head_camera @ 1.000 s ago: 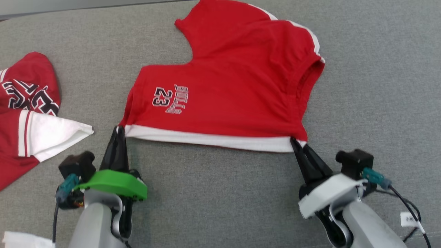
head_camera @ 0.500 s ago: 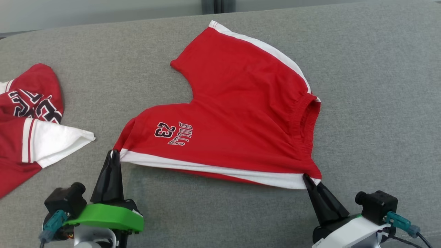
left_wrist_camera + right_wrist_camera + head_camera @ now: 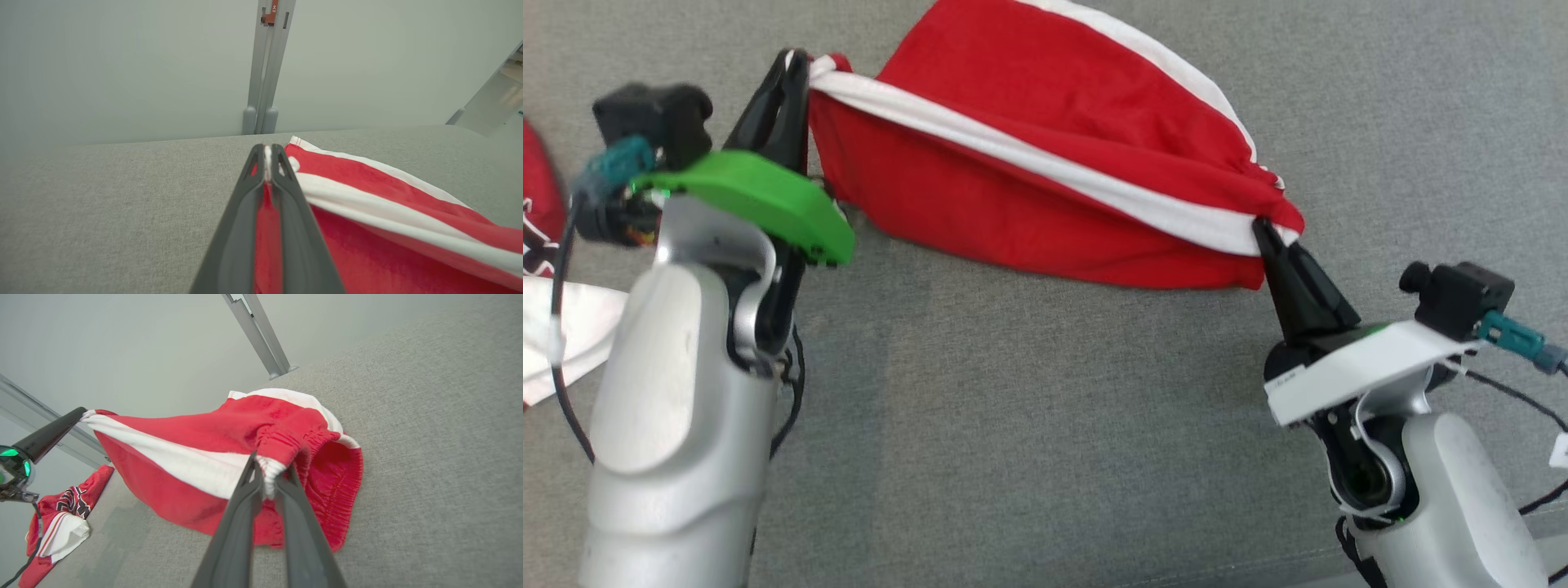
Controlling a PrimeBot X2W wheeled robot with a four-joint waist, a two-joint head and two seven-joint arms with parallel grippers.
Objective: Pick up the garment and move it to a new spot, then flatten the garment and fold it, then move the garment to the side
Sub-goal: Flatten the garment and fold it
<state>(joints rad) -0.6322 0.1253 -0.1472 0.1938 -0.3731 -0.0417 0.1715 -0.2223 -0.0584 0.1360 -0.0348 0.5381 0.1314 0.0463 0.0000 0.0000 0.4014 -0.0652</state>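
Whereas the red basketball shorts [image 3: 1029, 106] had been lying flat and print-side up on the grey fabric surface [image 3: 1029, 425] a second earlier, with only the near white-striped edge pinched at its two ends, that edge was now seen lifted clear and carried toward 12 o'clock, over the rest of the cloth. The head view itself had been shifted in the meantime, so part of the apparent displacement was to be put down to the camera. The left gripper [image 3: 796, 64], at 10 o'clock in the head view, was clenched on the leg end of the edge, and the right gripper [image 3: 1262, 230], at 3 o'clock, was clenched on the waistband end; white cloth was seen nipped between each pair of fingers in the wrist views. It was judged that the flattening had been finished and the fold begun: one long side was being brought across to the other and had yet to be laid down and released. The shorts were held between 11 and 2 o'clock, the white stripe [image 3: 1045, 163] stretched fairly taut between the two grippers and the red fabric hanging below it in a slack pouch whose far part was resting on the surface. The elastic waistband [image 3: 343, 498] was bunched and gaping beside the right gripper. A red-and-white jersey [image 3: 61, 522] was left well apart at 9 o'clock.
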